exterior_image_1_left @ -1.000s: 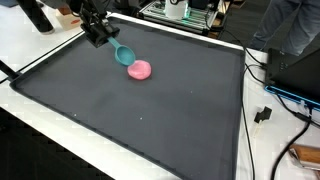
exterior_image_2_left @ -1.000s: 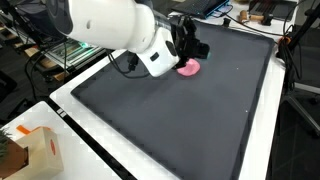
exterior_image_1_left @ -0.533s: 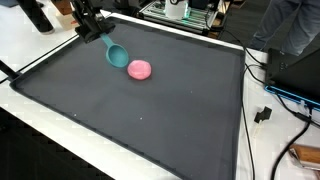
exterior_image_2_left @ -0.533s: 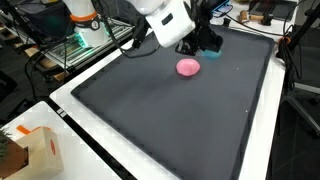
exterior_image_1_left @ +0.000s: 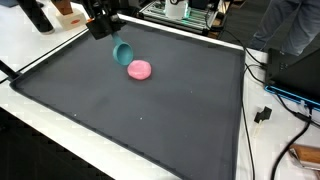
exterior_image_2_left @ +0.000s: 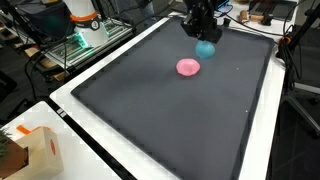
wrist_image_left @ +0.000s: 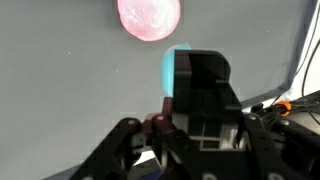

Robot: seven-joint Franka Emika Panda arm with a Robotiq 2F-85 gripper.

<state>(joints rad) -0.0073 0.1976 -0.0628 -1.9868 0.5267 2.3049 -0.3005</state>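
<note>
Wrist view is partly blocked by the black housing of the end effector [wrist_image_left: 198, 75], so its fingers cannot be made out there and only a sliver of the teal spoon [wrist_image_left: 173, 65] shows beside it. The pink lump [wrist_image_left: 150, 15] is cut off by the top edge. In both exterior views the end effector is closed on the spoon's handle, which is partly hidden in the grip; the rounded, smooth plastic-looking bowl [exterior_image_1_left: 122, 50] hangs below it, clear of the mat [exterior_image_1_left: 150, 120]. The spoon sits near the far edge of the mat, just beside the lump [exterior_image_1_left: 139, 69] but not touching it [exterior_image_2_left: 205, 48]. The lump is a soft-looking, slightly flattened dome, matte pink [exterior_image_2_left: 188, 67]. The mat is dark, flat and finely textured, with a dark border, and lies on a white table [exterior_image_1_left: 30, 100]
</note>
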